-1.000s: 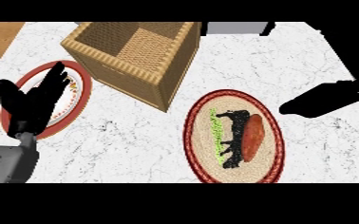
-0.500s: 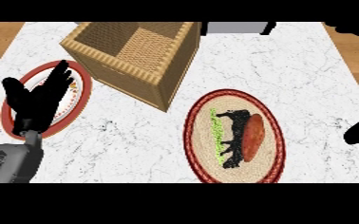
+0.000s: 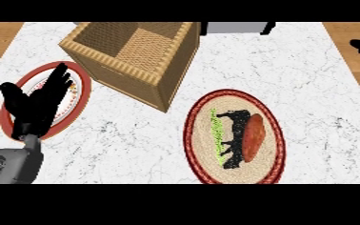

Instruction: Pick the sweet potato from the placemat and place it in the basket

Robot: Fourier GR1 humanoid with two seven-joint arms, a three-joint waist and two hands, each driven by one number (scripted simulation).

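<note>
Left hand [image 3: 36, 106] sits at the view's left edge, fingers straight and spread, pointing up, holding nothing. It's parked over a red-rimmed plate [image 3: 79, 78] that lies there, so it hides most of the plate's middle. I read that as a resting pose: its fingertips are close to the basket's left corner, but keeping it there leaves the middle of the table open.

Basket [image 3: 134, 58] comes next, upper left of centre: woven, square, open top, nothing visible inside. Its near corner points toward the placemat, which gives a short run from pick to drop.

Placemat [image 3: 234, 136] is right of centre, oval, woven, red border, lying flat, near the basket's corner but not touching it. Sweet potato [image 3: 254, 134] lies on the placemat's right half, long axis running top to bottom, over a dark animal print with a green strip at its left. Untouched, so the pick isn't done yet.

Right hand: I only see a small dark bit at the far right edge, upper part; can't tell what its fingers are doing. Being the nearer side, I'd judge it the one to use for the grasp.

Table [image 3: 309, 76] is white marble with grey veining, flat. Wood shows at both upper corners past the table's edge, and a grey object [image 3: 235, 27] sits at the far edge behind the basket.
</note>
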